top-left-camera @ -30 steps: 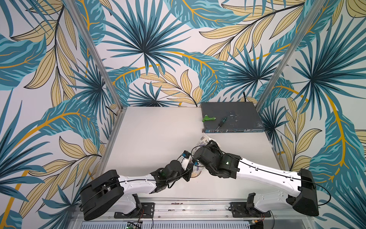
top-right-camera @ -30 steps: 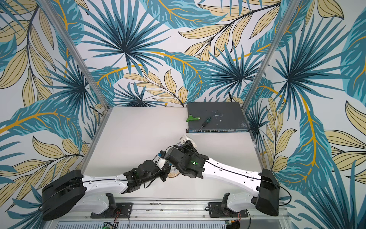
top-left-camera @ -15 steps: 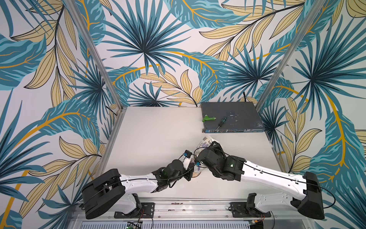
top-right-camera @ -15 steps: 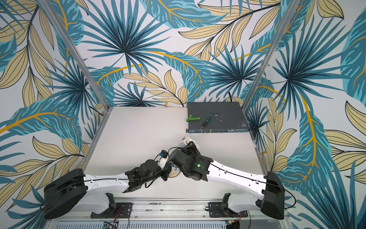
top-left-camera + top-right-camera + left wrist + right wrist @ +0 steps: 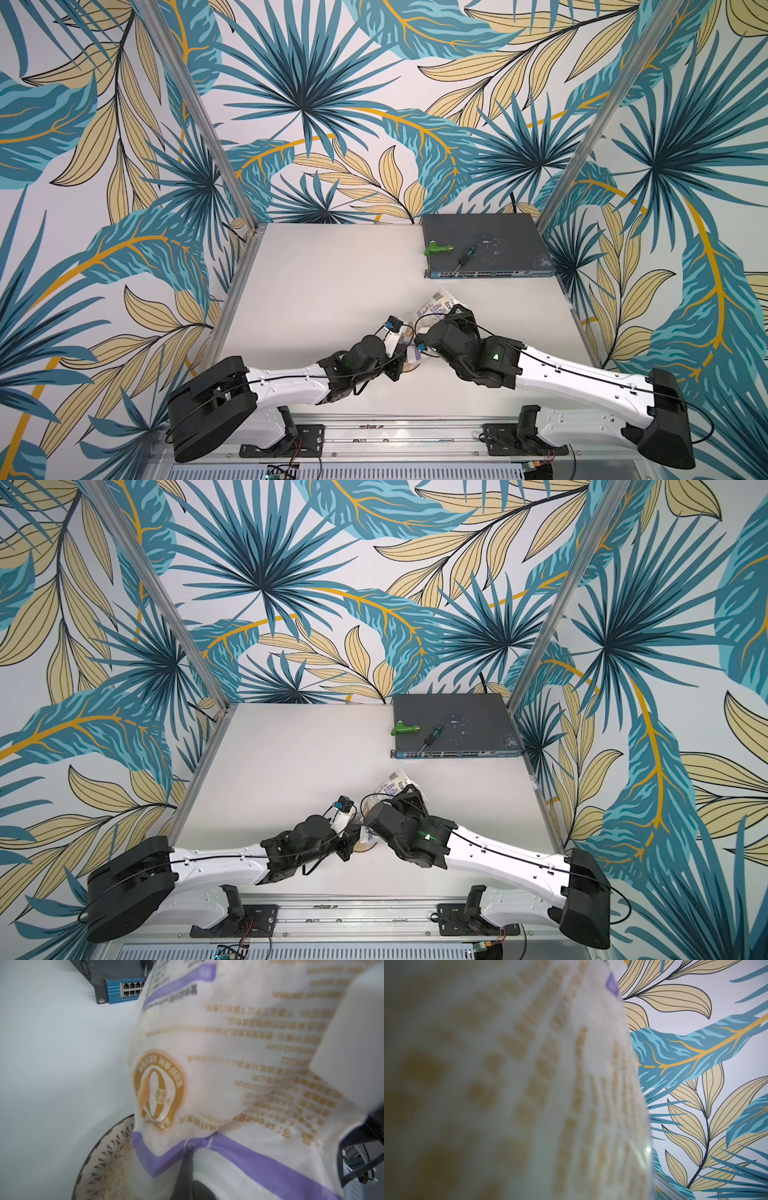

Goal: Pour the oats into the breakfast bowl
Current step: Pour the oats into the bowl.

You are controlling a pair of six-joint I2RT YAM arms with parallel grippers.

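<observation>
Overhead, in both top views the bag of oats (image 5: 439,302) is a crinkly clear pouch with a purple-and-white label, slanting between the two grippers. The right gripper (image 5: 456,312) clamps its raised end, and the left gripper (image 5: 402,358), jaws pressed together, pinches the low end. Just under the left gripper a sliver of the breakfast bowl (image 5: 412,368) shows, mostly hidden by the wrists. Well beyond the right gripper lies a network switch (image 5: 486,245) carrying a green tool (image 5: 436,249) and a screwdriver (image 5: 466,257). The left wrist view brings what those miss: the film close up, with gold print, a round gold seal and a purple band, folding over a dark finger (image 5: 185,1169). Beneath it is the bowl's dark rim and spiky dark pattern, with pale beige flakes (image 5: 119,1164) heaped inside and the bag's lower edge hanging over them. The right wrist view gives only blurred, gold-printed film pressed close to the lens, with the leaf-print wall (image 5: 695,1053) beside it.
</observation>
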